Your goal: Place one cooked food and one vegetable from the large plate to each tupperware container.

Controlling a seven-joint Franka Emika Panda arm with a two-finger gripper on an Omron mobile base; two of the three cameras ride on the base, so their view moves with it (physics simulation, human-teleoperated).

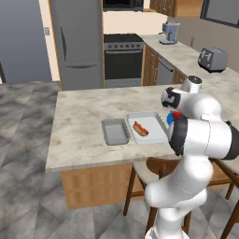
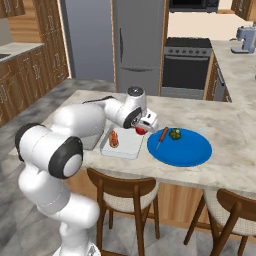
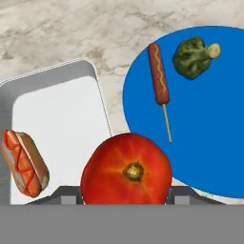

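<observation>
The two-finger gripper [image 3: 126, 198] is closed on a round red tomato [image 3: 126, 171], one dark finger on either side of it, and carries it above the gap between the larger, shallow whitish rectangular container [image 3: 57, 124] and the flat round bright blue plate [image 3: 209, 138]; in the right base view the tomato [image 2: 141, 131] sits under the white hand, over the far right corner of that container [image 2: 127, 145]. A hot dog in a tan bun with red sauce [image 3: 24, 163] lies inside the whitish container, near one of its long walls. On the blue plate [image 2: 182, 152] lie a reddish-brown sausage on a thin stick [image 3: 159, 78] and, just beside it but apart, a small dark green lumpy broccoli piece [image 3: 193, 57]. The smaller, deeper grey rectangular container [image 1: 115, 131] stands just beside the whitish one on the pale marbled desk [image 1: 79, 121], with nothing visible inside.
</observation>
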